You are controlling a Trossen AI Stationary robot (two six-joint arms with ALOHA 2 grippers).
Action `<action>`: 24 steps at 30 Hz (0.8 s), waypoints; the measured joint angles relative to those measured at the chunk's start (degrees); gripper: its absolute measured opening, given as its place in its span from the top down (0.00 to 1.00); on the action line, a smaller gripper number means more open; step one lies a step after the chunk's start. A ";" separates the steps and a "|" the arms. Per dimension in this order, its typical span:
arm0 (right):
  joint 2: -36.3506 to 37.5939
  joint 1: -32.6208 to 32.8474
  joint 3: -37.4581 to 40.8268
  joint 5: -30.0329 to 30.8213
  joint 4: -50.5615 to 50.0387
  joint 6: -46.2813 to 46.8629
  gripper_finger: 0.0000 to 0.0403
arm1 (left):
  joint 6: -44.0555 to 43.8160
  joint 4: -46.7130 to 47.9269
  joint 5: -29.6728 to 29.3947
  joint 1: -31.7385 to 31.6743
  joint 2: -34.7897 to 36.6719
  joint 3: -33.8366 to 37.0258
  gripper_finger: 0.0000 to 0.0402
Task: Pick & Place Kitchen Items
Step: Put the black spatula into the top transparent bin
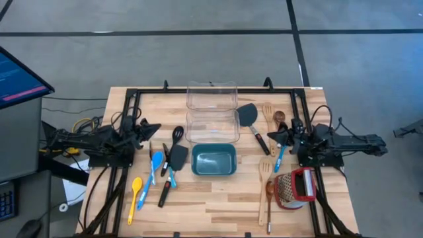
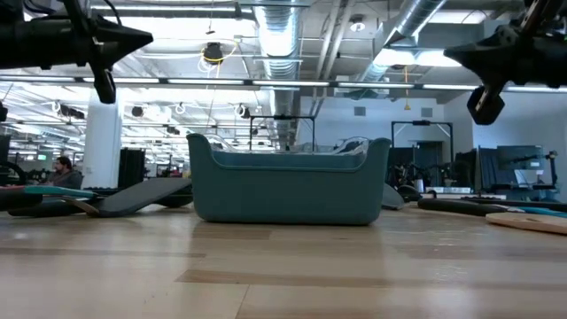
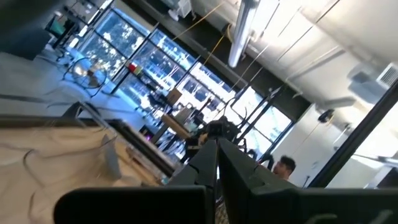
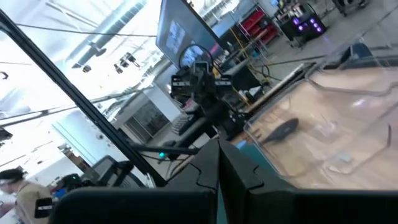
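Note:
The kitchen items lie flat on the wooden table in two groups. Left of the teal bin (image 1: pixel 213 160) are a yellow spoon (image 1: pixel 135 195), blue spoons (image 1: pixel 156 165), a black ladle (image 1: pixel 176 139) and a black spatula (image 1: pixel 174 162). Right of the bin are another black spatula (image 1: pixel 251 119), a brown wooden spoon (image 1: pixel 279 119) and pale slotted spatulas (image 1: pixel 266 177). My left gripper (image 1: pixel 156 127) is shut and hovers above the left group, pointing toward the table's middle. My right gripper (image 1: pixel 269 137) is shut above the right group, facing it. Both hang clear of the table in the low view (image 2: pixel 146 37) (image 2: pixel 447 55).
Two clear plastic containers (image 1: pixel 211 96) (image 1: pixel 212 125) stand behind the teal bin at the far middle. A red-and-silver grater (image 1: pixel 295 188) lies near the right arm's base. A monitor (image 1: pixel 16 79) stands off the table's left side. Bare wood shows along the near edge.

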State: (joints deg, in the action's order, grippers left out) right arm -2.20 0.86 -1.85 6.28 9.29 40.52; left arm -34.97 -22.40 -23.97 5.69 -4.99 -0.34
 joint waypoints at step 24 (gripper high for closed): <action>-6.79 -0.28 -12.40 1.24 -0.25 -17.07 1.00 | 12.31 -1.32 1.79 0.01 -14.82 -13.55 1.00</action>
State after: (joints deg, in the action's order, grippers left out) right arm -8.98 0.58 -14.25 7.52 9.03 23.45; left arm -22.67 -23.72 -22.18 5.71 -19.82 -13.89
